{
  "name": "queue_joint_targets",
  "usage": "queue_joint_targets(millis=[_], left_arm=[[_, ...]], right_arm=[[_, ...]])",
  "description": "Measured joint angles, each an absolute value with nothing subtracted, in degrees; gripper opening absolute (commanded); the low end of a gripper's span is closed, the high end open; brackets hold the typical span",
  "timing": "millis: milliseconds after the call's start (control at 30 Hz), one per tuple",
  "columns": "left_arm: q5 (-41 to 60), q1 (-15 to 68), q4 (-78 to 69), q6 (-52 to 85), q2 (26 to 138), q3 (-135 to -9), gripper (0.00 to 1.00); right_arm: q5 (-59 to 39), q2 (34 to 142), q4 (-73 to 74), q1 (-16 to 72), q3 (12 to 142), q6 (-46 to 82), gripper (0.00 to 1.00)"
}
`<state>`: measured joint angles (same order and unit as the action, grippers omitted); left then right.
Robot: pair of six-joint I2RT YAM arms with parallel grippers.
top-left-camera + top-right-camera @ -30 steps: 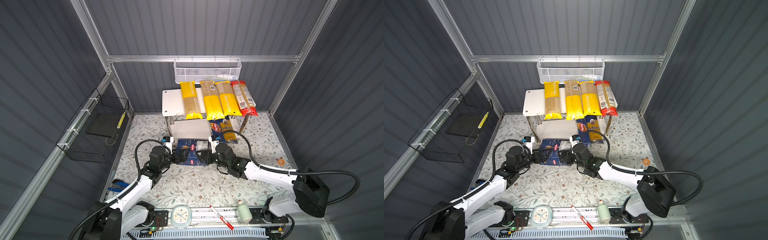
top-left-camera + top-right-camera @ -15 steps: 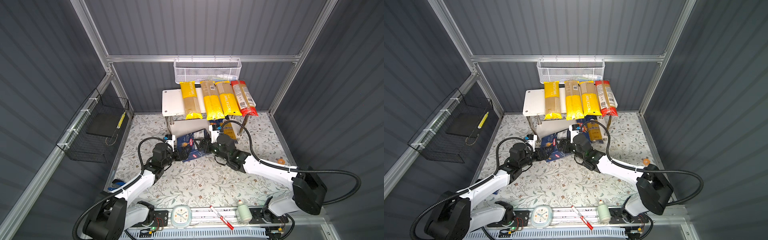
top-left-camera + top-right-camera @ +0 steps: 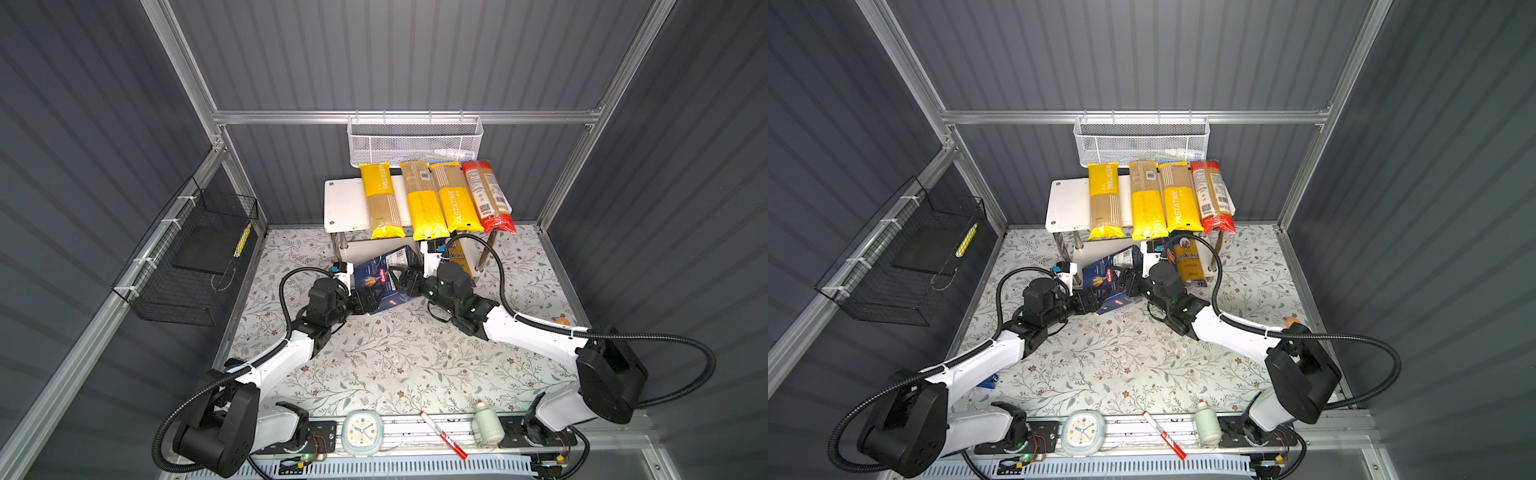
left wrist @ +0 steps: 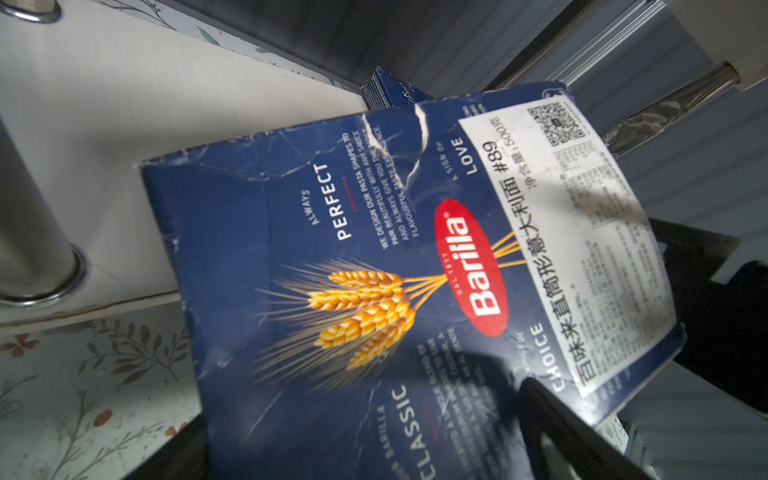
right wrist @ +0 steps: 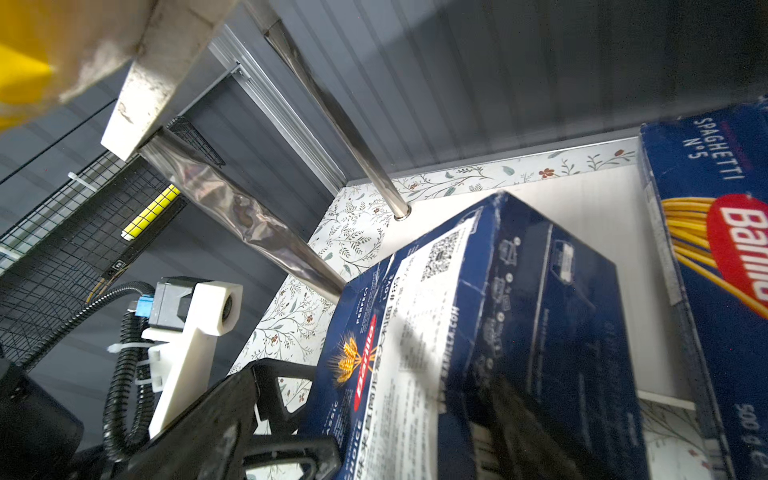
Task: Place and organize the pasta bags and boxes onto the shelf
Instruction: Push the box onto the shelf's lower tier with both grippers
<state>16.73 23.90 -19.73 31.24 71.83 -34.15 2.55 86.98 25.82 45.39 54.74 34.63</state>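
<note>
The left gripper (image 3: 368,302) and right gripper (image 3: 405,281) each clamp the wide blue Barilla box (image 3: 384,276) between spread jaws, tilted, its far end over the lower board of the shelf (image 3: 345,203).

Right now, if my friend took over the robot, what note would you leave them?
Grips: left pincer and right pincer are both shut on the wide box.
Where: wide box tilted, far end over the lower board of the shelf.
Done: three yellow bags and the red bag lie on the top board; ankara bag and narrow box on the lower board.
Left: probably set the wide box flat on the lower board, then let go.
</note>
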Motion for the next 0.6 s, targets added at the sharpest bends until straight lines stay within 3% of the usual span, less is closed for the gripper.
queue_joint_targets(millis=[600], left_arm=[[11.84, 23.90, -19.75, 26.79, 74.81, -36.49, 0.99]], right_arm=[[1.23, 92.53, 28.27, 43.44, 53.04, 36.01, 0.87]])
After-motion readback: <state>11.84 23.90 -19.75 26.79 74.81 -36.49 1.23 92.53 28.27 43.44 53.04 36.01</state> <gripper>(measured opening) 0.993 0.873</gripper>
